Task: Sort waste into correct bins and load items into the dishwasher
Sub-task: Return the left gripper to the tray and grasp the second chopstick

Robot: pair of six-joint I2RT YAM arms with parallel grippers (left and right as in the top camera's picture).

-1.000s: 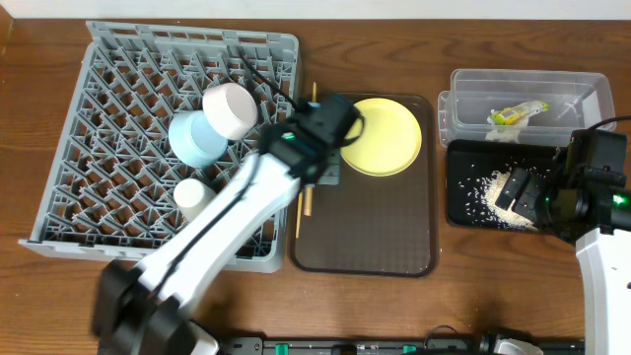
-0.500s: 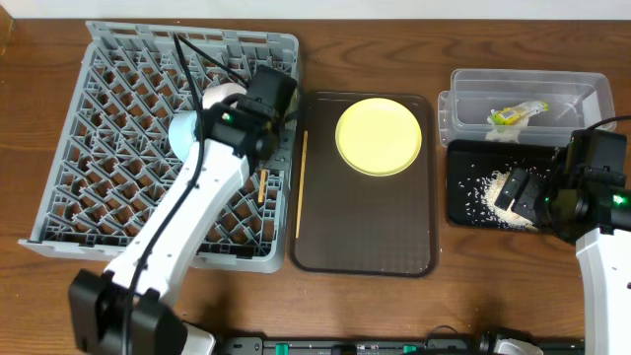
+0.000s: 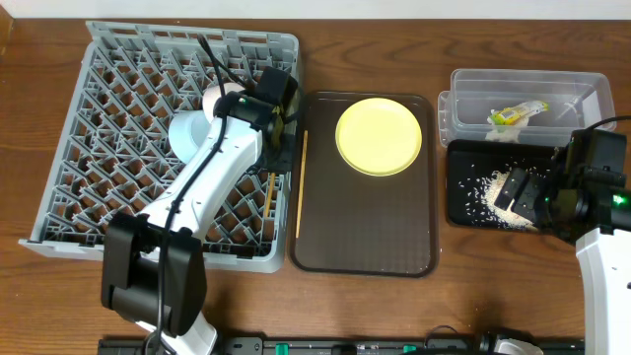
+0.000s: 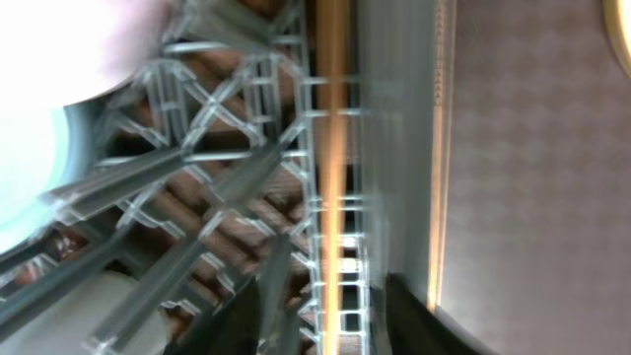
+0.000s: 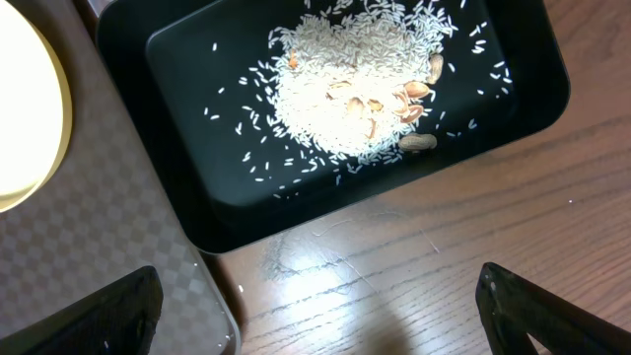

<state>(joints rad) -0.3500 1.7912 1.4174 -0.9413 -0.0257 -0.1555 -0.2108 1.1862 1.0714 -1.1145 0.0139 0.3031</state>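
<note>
The grey dish rack [image 3: 118, 148] holds a light blue bowl [image 3: 183, 140] and a white bowl [image 3: 217, 97]. The small white cup is hidden under my left arm. My left gripper [image 3: 279, 116] [image 4: 330, 330] is open at the rack's right edge. One chopstick [image 3: 266, 193] [image 4: 333, 148] lies in the rack between the spread fingers. The other chopstick [image 3: 301, 182] [image 4: 441, 148] lies on the brown tray [image 3: 365, 237], next to the yellow plate [image 3: 379, 136]. My right gripper [image 3: 523, 192] [image 5: 315, 316] is open and empty by the black tray [image 3: 463, 202] [image 5: 197, 212], which holds rice [image 5: 345, 89].
The clear tub [image 3: 582, 104] behind the black tray holds the yellow-green wrapper [image 3: 515, 113]. The brown tray's edge [image 5: 118, 247] and the plate's rim [image 5: 30, 108] show in the right wrist view. Bare wood [image 5: 414, 266] lies under the right fingers.
My left arm carried a chopstick from the brown tray to the rack. The chopstick now lies in the rack, and the gripper has shifted toward the rack's far right edge. The right arm has not moved.
</note>
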